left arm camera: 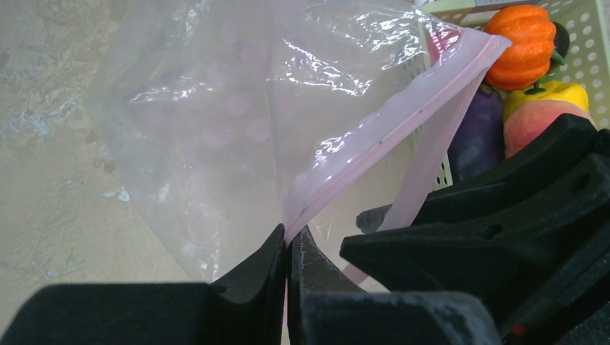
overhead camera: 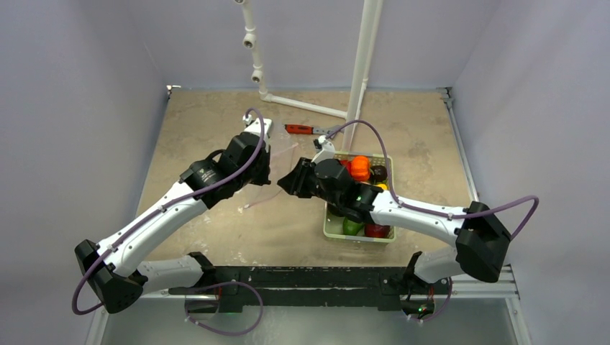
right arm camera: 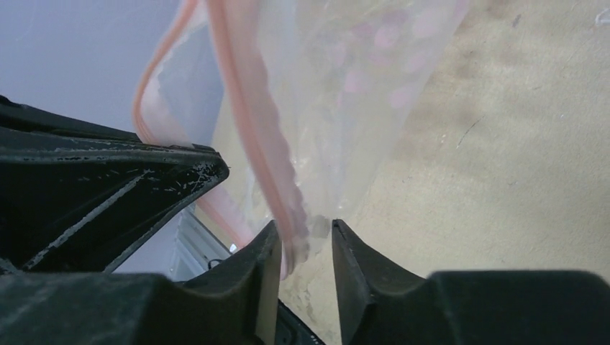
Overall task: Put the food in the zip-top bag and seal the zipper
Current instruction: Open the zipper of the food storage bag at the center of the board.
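Pink zipper (left arm camera: 388, 129) pinched tight in our left gripper (left arm camera: 289, 248). Right gripper (right arm camera: 302, 244) narrowly parted, other lip between its fingers, not yet clamped. Bag (left arm camera: 237, 115) hangs between arms, just beside basket (overhead camera: 332, 231), holding nothing. Food (overhead camera: 360, 169) all in basket. We judge: clamp right, draw lips apart evenly, hold mouth wide.
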Tool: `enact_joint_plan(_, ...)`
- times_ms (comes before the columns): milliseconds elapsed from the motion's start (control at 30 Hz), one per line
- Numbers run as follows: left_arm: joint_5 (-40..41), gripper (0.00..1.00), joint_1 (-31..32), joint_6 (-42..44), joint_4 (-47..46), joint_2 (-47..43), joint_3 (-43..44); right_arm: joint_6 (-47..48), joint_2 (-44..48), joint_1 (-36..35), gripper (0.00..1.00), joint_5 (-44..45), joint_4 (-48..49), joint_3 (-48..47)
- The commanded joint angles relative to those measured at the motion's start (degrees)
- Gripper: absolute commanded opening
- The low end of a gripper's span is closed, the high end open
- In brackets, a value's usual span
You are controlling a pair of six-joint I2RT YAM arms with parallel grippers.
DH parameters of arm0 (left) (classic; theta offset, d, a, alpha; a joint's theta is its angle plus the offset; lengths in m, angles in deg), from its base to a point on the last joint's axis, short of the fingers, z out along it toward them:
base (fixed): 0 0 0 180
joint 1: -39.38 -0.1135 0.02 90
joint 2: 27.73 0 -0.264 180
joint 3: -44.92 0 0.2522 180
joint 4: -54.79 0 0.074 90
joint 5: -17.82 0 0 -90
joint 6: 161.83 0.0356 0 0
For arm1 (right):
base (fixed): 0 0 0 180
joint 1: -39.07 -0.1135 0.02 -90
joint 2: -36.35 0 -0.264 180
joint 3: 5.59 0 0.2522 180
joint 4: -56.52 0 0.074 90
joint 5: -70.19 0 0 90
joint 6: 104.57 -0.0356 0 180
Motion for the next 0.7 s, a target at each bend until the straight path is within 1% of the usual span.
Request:
enact_joint_plan(0, -0.84, 0.0, -0.23, 0.68, -1.27, -0.83, -0.26, -1.34, -0.06, -0.3, 0.27, 3.36, 2.22, 0.09)
enact_joint_plan(33, -0.76, 0.0, -0.24, 0.91, -1.44, -0.98, -0.43, -1.32, -0.3, -0.3, 0.21, 3.61, 2.17, -0.07)
enact_joint_plan(100, -0.81, 0.0, -0.2, 1.28, -1.99, -1.51, -1.11, -1.09, -0.83, -0.25, 0.05, 3.41, 2.29, -0.14)
enact_joint_plan(133, -0.86, 0.0, -0.17, 1.44, -2.22, -1.69, -1.41, -1.06, -1.05, -0.27, 0.0, 3.21, 2.38, -0.28)
enact_joint_plan(400, 0.1, 0.0, -0.16, 2.76, -3.47, -3.9, -3.72, 0.14, 0.9, -0.33, 0.0, 1.55, 3.97, 0.48)
enact_joint_plan(533, 1.26, 0.12, -0.22, 2.41, -4.53, -5.76, -5.0, 0.43, 1.5, -0.33, 0.0, 0.63, 4.47, 0.7)
enact_joint_plan(667, 2.08, 0.19, -0.19, 2.27, -6.77, -8.3, -6.73, 0.41, 1.93, -0.33, 0.0, 0.29, 4.3, 0.39)
